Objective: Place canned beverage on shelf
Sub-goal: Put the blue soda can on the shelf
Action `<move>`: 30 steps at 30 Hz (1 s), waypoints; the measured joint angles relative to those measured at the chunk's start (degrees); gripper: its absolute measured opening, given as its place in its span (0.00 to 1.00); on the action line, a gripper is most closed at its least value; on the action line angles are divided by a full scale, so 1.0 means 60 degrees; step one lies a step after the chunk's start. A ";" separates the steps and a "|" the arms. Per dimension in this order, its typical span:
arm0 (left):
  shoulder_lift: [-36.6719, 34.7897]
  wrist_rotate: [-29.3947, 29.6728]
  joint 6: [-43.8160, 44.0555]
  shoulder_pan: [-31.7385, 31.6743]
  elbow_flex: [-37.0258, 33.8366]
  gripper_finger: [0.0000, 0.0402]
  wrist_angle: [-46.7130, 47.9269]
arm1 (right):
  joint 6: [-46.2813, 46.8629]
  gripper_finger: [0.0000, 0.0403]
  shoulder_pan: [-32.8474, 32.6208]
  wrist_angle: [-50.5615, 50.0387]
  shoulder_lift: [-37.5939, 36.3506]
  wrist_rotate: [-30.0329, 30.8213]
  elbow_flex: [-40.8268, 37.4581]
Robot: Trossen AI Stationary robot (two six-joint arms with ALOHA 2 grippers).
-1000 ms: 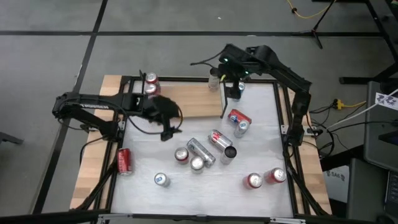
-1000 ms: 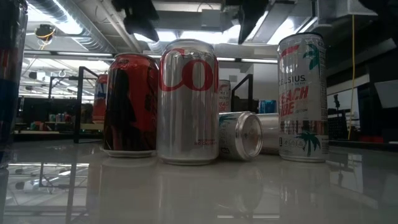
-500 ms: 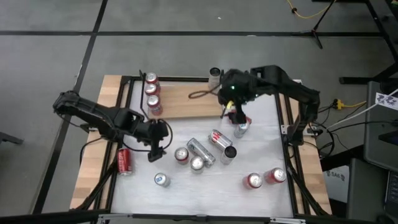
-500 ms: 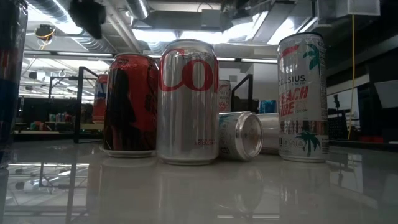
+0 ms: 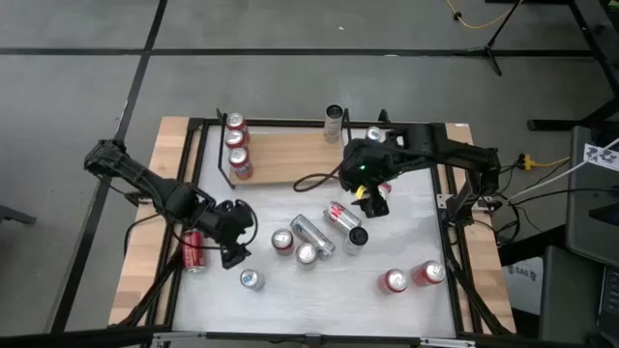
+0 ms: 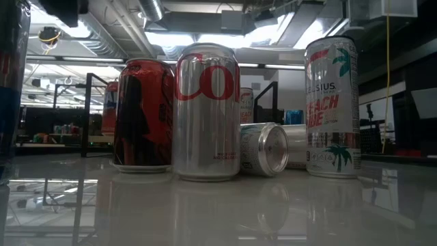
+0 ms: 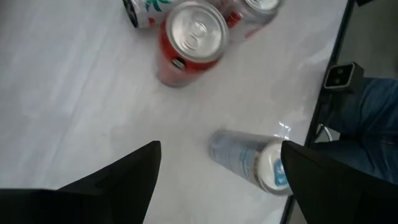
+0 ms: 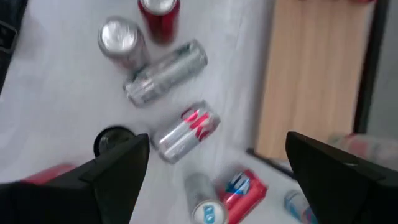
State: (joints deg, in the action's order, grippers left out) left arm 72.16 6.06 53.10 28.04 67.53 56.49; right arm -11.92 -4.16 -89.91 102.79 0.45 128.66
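high view: four cans (image 5: pixel 235 142) stand on the shelf (image 5: pixel 290 158), beyond both arms. left gripper (image 5: pixel 232 242), fingers apart and empty, hangs between two cans. right gripper (image 5: pixel 370 197), also spread and empty, hangs by a cluster of five cans.

A silver Coke can (image 6: pixel 206 113) stood upright on the glossy white surface (image 6: pixel 218 212), touching or just beside a red can (image 6: pixel 143 113) on its left. To its right a silver can (image 6: pixel 265 149) lay on its side, end facing the camera, with an upright Celsius can (image 6: pixel 332 106) beyond it. A blurred dark can (image 6: pixel 12 89) filled the left edge.
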 joint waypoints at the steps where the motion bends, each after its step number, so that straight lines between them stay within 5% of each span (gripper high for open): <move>1: 0.0000 0.0083 0.0154 0.0178 0.0000 0.80 -0.0001 | 0.0141 0.91 0.0000 0.0007 -0.0047 0.0004 -0.0262; 16: 0.0227 0.2356 0.1844 0.2774 -0.0007 0.80 -0.0062 | 0.0908 0.91 0.0015 0.3481 -0.1724 0.0103 -0.4962; 30: 0.2599 0.2824 0.2367 0.4097 -0.0011 0.80 -0.0288 | 0.1016 0.91 0.0011 0.5131 -0.1932 0.0076 -0.5479</move>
State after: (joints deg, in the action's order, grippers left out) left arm 87.76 23.00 67.30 52.62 67.46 54.76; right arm -5.82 -4.10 -59.12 91.20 0.91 95.79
